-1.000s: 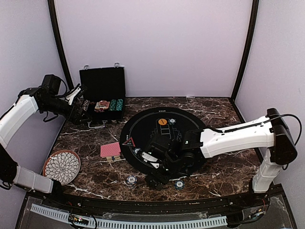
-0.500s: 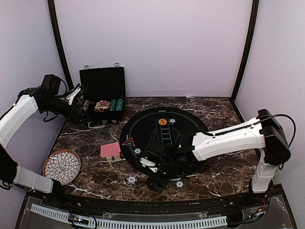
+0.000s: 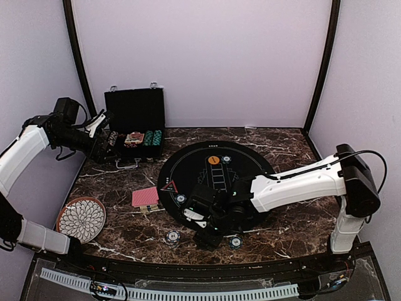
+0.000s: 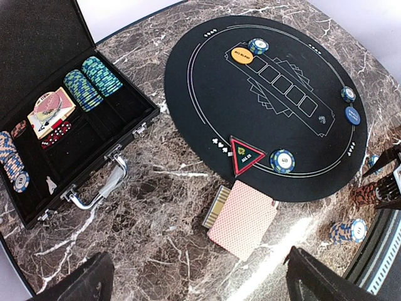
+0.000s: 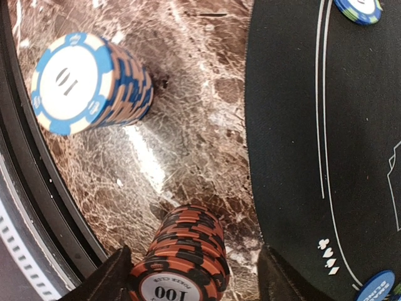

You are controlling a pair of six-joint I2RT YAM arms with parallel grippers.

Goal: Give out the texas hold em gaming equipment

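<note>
So from my end the right tool [image 5: 188, 276] is down at the near edge of the round black mat [image 3: 216, 179], fingers either side of a stack of orange-and-black poker chips [image 5: 185, 260] marked 100 that stands on the marble bench [image 3: 282, 229]. I can't tell whether the pads actually touch it. A blue-and-white chip stack [image 5: 91, 84] marked 10 stands near it on the bench. The left tool [image 4: 194, 279] is wide open with nothing in it, hanging over the marble in front of the open black case [image 4: 69, 135], which has more chips in its slots. On the mat I see the orange button [image 4: 242, 55], the blue button [image 4: 353, 115] and the red-edged triangle marker [image 4: 245, 152]. Red-backed cards [image 4: 243, 218] lie just off the mat's edge.
</note>
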